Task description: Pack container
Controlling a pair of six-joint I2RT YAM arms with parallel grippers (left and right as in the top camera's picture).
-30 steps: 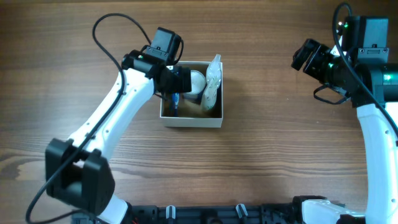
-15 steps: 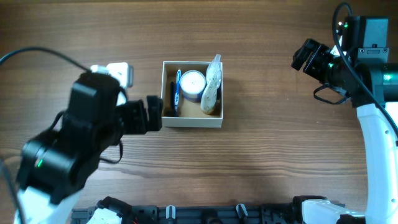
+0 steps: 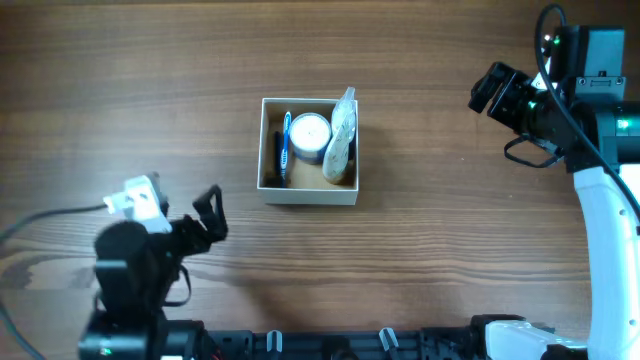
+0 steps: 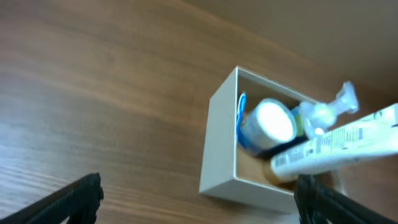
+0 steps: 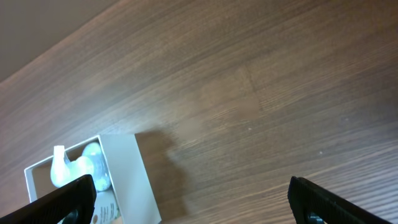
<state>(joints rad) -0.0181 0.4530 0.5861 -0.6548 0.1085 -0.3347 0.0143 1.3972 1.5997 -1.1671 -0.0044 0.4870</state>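
Note:
The container (image 3: 308,195), a square shallow box with white walls and a brown inside, stands mid-table. It holds a blue toothbrush (image 3: 286,140), a round white-lidded jar (image 3: 310,134) and a pale tube (image 3: 342,135) leaning on its right wall. My left gripper (image 3: 213,215) is open and empty, well off the box's lower left. In the left wrist view the container (image 4: 221,146), jar (image 4: 272,122) and tube (image 4: 339,142) lie ahead of the left gripper (image 4: 199,205). My right gripper (image 3: 484,90) is open and empty, far right; its view shows the container (image 5: 137,180) at lower left, beyond the right gripper (image 5: 199,202).
Bare wooden tabletop (image 3: 430,250) surrounds the box on all sides. The right arm (image 3: 600,200) runs down the right edge. A dark rail (image 3: 350,345) lies along the table's front edge.
My left arm has pulled out of the container and swung back to the lower left, near the front edge. The toothbrush now lies uncovered in the box. The right arm has not moved.

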